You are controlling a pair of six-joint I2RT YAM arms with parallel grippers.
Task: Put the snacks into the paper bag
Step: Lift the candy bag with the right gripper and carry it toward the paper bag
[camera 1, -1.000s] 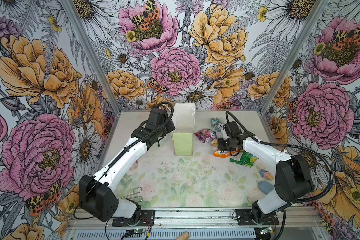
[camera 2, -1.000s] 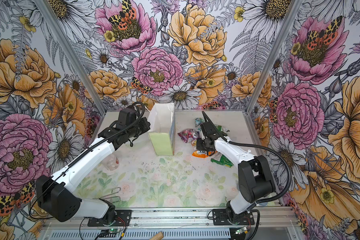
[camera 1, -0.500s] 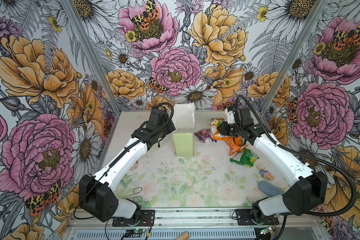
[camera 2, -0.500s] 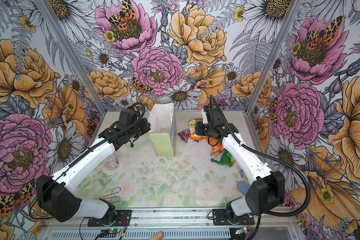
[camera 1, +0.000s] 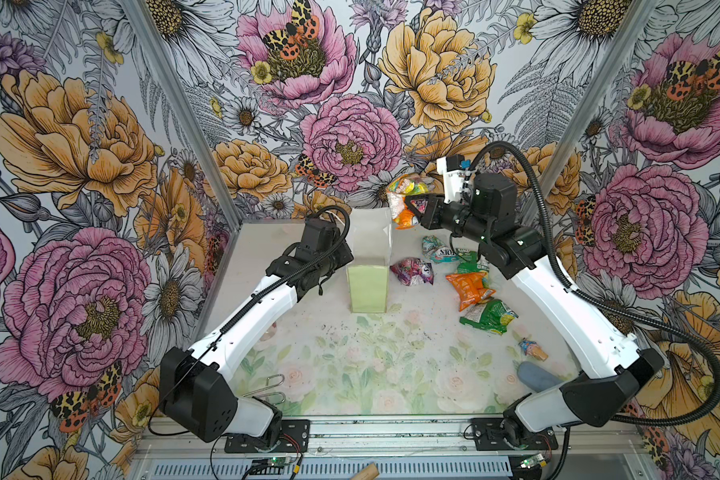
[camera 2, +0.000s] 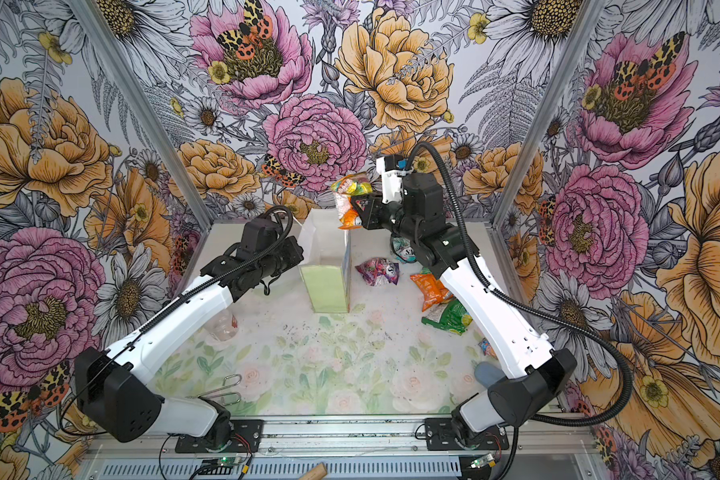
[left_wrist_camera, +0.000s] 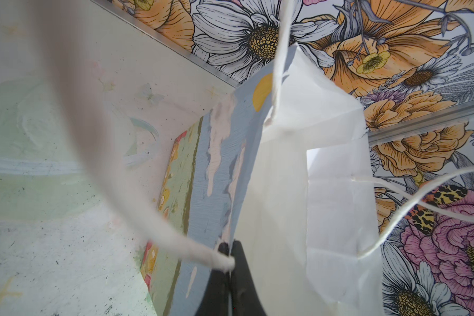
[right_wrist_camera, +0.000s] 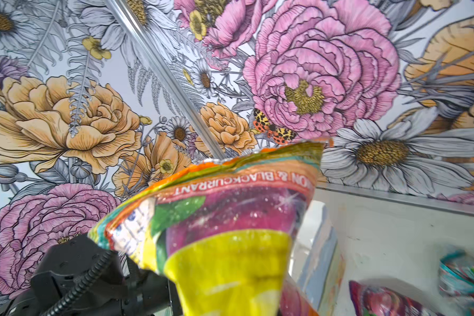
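The paper bag [camera 1: 368, 286] [camera 2: 327, 291] stands upright at the back middle, mouth open. My left gripper [left_wrist_camera: 230, 254] is shut on its left rim, by a white cord handle [left_wrist_camera: 192, 246]. My right gripper [camera 1: 416, 208] [camera 2: 360, 208] is raised by the bag's upper right corner, shut on an orange, yellow and pink snack packet [camera 1: 404, 195] [camera 2: 348, 195] [right_wrist_camera: 225, 232] printed "BLACKCURRANT"; its fingers are hidden behind the packet in the right wrist view. On the table to the right lie other snacks: pink-purple [camera 1: 412, 271], teal [camera 1: 437, 249], orange [camera 1: 470, 289], green [camera 1: 489, 316] packets and a tiny candy [camera 1: 533, 348].
A blue-grey oval thing [camera 1: 537, 376] lies near the right arm's base. A wire clip [camera 1: 267, 388] lies at the front left, and a clear plastic cup [camera 2: 223, 326] sits under the left arm. Flowered walls close in the back and both sides.
My right gripper has lifted the packet off the table and carried it up and left to the bag's upper right corner. The left arm and the bag have stayed put.
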